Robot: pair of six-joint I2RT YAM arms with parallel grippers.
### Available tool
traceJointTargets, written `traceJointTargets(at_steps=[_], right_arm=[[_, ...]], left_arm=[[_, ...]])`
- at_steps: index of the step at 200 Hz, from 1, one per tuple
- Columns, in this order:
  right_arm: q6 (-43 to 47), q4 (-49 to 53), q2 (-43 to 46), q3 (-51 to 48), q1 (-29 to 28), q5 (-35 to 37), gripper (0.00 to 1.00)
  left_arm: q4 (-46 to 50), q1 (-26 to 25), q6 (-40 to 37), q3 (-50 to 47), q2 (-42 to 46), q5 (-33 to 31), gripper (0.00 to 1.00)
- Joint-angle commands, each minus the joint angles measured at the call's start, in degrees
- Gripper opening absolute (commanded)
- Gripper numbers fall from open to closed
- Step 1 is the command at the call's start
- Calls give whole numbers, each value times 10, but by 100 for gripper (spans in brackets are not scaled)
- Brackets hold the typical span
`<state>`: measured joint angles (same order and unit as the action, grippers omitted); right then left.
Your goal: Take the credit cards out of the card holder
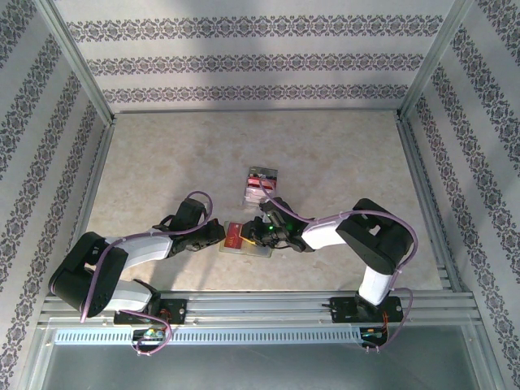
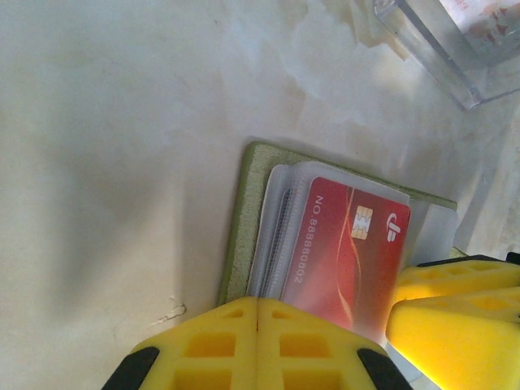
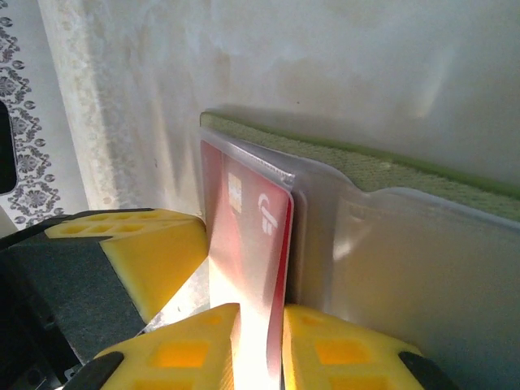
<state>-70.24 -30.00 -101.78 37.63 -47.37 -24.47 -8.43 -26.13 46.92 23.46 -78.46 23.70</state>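
Right claw (image 3: 258,329) straddling red card (image 3: 246,244), partly inside card holder (image 3: 390,172).

A pale marbled counter (image 1: 341,162) is walled on three sides by striped floral wallpaper (image 1: 244,61). Near its middle, towards the near edge, lies the card holder (image 1: 250,253), a flat olive patch with a red credit card (image 1: 235,238) showing on its left part. The left arm (image 1: 138,248) reaches in from the near left, its pincer (image 1: 221,236) at the holder's left edge. The right arm (image 1: 325,236) bends in from the near right, its pincer (image 1: 254,236) over the card, a green light (image 1: 270,230) glowing on its wrist. The two pincers are close together; how their jaws stand is too small to tell. Just beyond the holder, on the far side, sits a clear tray (image 1: 262,185) with red-and-white contents. Both bases are bolted to a rail (image 1: 260,307) at the near edge.
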Motion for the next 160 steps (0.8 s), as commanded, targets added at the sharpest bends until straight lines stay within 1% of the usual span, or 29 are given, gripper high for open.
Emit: traceJointTargets(at_steps=[1,31,92,128,160], right_arm=[[-6,-51,-14,-3,-4,-11,21],[-9,-73,-16,-7,-4,-15,20],[-19,-101,-40,1,-6,-29,23],[-24,-146,-18,-26,2,-29,19],[-16,-157,6,-50,6,-31,18]], left_arm=[[38,6,-4,-11,-18,-18,0],[39,6,-5,-11,-17,-19,0],[44,6,-5,-12,-15,-22,0],[49,6,-3,-11,-17,-25,0],[56,6,-4,-8,-15,-29,0]])
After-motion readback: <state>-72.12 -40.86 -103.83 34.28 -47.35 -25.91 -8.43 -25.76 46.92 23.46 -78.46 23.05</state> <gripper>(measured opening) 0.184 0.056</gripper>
